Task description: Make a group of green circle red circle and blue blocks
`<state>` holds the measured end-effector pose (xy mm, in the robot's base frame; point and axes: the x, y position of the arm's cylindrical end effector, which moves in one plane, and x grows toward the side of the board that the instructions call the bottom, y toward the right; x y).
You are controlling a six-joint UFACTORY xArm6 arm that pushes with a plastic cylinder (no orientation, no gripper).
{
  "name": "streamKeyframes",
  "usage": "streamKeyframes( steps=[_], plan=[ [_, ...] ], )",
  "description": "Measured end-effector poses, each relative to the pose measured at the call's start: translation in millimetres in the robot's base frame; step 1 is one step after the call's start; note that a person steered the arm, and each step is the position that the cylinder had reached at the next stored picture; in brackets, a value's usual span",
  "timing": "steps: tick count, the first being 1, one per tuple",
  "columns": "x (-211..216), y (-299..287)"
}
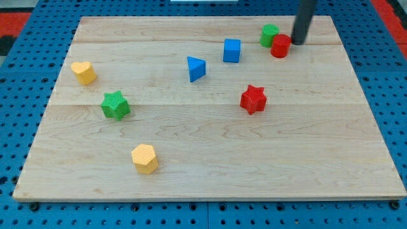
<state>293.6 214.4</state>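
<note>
Block layout on wooden board point(356, 127), tip at upper right.
Left to right: blue triangle point(196, 68), blue cube point(232, 50), green circle point(269, 35) touching red circle point(280, 46); my tip point(297, 42) just right of red circle. No jaws fitted: plain rod.

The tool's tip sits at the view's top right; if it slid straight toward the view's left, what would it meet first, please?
My tip would likely meet the red circle first, just to its left, with the green circle close behind; depth is uncertain.
</note>
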Motion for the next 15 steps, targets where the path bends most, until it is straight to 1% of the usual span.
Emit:
streamKeyframes(
  steps=[1,2,3,4,5,6,7,8,9,10,11,12,13,14,15],
  plan=[
    [52,14],
    [31,-33],
    [0,-38],
    [7,-31],
    [14,-75],
    [-13,-80],
    [-25,-62],
    [7,-105],
    [-16,-158],
    [-32,-166],
    [-50,-113],
    [-18,-117],
    [75,-123],
    [46,-206],
    [3,-214]
  ],
)
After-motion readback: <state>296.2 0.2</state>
